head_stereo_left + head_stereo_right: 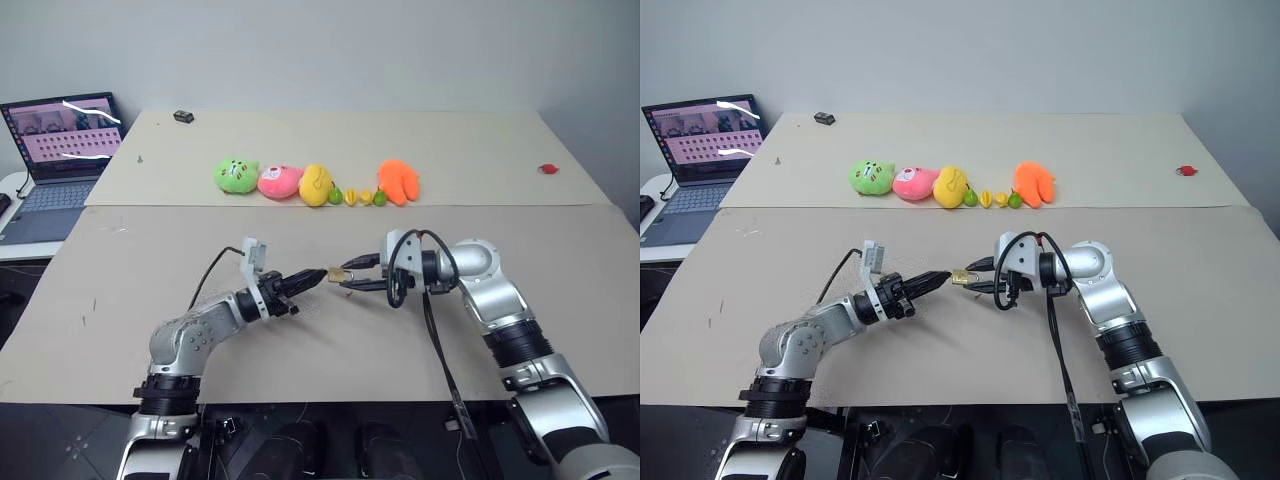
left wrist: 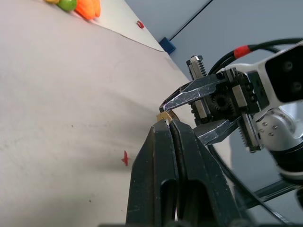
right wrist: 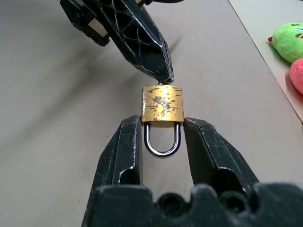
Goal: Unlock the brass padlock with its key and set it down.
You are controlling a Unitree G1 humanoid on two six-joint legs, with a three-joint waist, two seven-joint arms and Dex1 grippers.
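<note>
The right tool (image 3: pixel 162 142) clamps the brass padlock (image 3: pixel 162 105), shackle toward its wrist; the closed left tool (image 3: pixel 163 75) meets the keyhole end.

bare table (image 1: pixel 300 360) around; plush fruits (image 1: pixel 315 185) well beyond.

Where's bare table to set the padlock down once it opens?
The padlock hangs over bare near table, clamped in the right gripper. The right side toward the red bit is bare too. It's crowded along the plush row.
</note>
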